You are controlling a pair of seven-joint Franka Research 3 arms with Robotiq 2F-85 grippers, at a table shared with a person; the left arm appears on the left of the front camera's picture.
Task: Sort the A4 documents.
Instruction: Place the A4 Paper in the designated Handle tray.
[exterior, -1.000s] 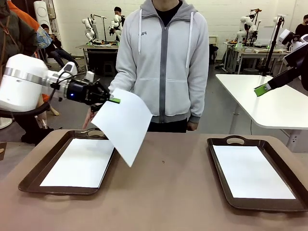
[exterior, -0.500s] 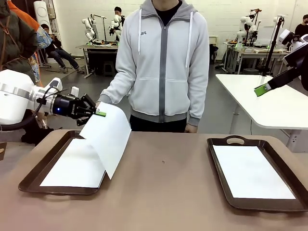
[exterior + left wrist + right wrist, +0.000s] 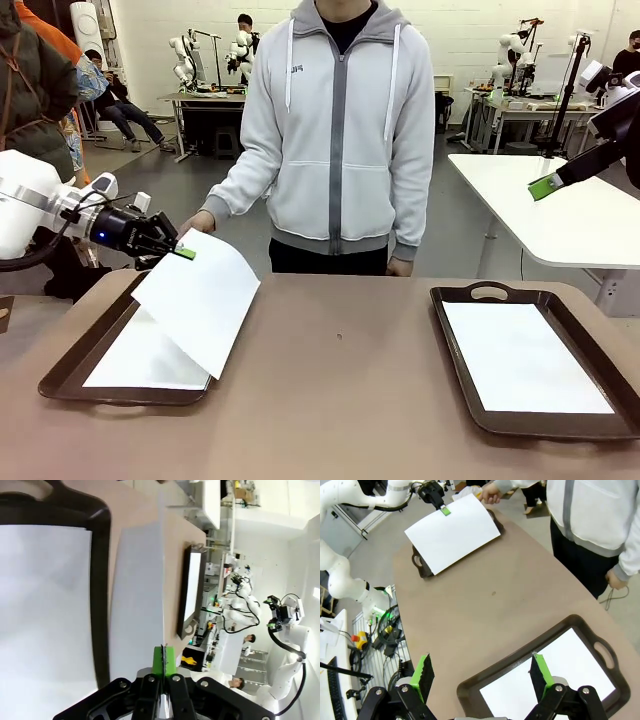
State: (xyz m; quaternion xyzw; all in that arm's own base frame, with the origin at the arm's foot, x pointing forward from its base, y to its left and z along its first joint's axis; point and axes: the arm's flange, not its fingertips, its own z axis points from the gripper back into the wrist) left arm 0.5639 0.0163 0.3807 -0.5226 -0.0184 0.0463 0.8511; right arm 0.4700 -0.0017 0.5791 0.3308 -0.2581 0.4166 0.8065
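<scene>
— What do you have on your left?

— Your left gripper (image 3: 184, 253) is pinching the top corner of an A4 sheet (image 3: 200, 296), its green pads pressed flat together on the paper edge, as the left wrist view confirms. The sheet hangs tilted above the left tray (image 3: 70, 367), its lower edge reaching past the tray's right rim toward the bench (image 3: 340, 400). A second sheet (image 3: 140, 358) lies flat inside that tray.

— And the person?

— You can see the person's hand (image 3: 197, 221) just behind the held sheet, close to the gripper; whether it touches the paper you cannot tell.

— The right side?

— The right tray (image 3: 455, 360) sits near the bench's right edge with another white sheet (image 3: 523, 357) flat inside it. Your right gripper (image 3: 481, 673) hovers high over the bench, near that tray's corner, its fingers spread wide with nothing between them.
</scene>
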